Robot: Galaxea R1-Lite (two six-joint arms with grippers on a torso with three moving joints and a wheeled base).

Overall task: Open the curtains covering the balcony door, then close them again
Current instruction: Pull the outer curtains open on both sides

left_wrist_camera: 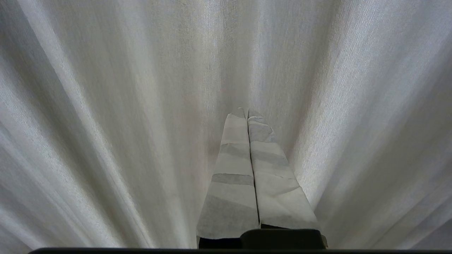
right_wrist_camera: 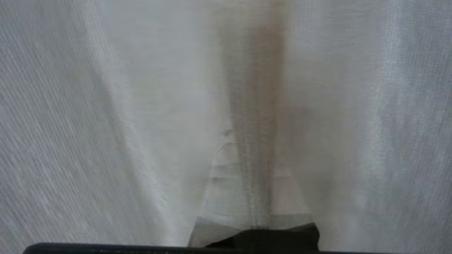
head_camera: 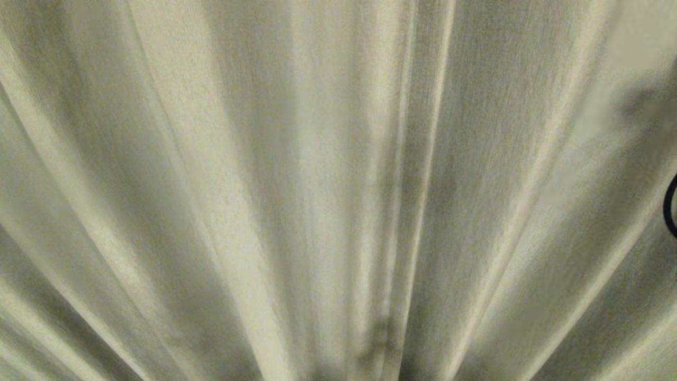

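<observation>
Head view: curtains [head_camera: 338,190] fill whole frame, pleats fanning from 6 o'clock, hemmed edges meeting approx centre; balcony door hidden behind. Dark cable loop [head_camera: 671,206] at 3 o'clock edge.

Right wrist view: right gripper [right_wrist_camera: 252,155] buried in fabric, fingers closed, likely pinching a dark fold or hem running to 12 o'clock; grip on cloth only a judgement, fabric veils the tips.

Left wrist view: left gripper [left_wrist_camera: 248,114] w/ taped fingers [left_wrist_camera: 233,169] pressed shut, holding nothing, tips near or touching cloth; can't say which.

To do well: confirm enough cloth caught, pull sideways slow & level along rail, no downward tug; risk of thin fold slipping out.

Containers: none seen.
</observation>
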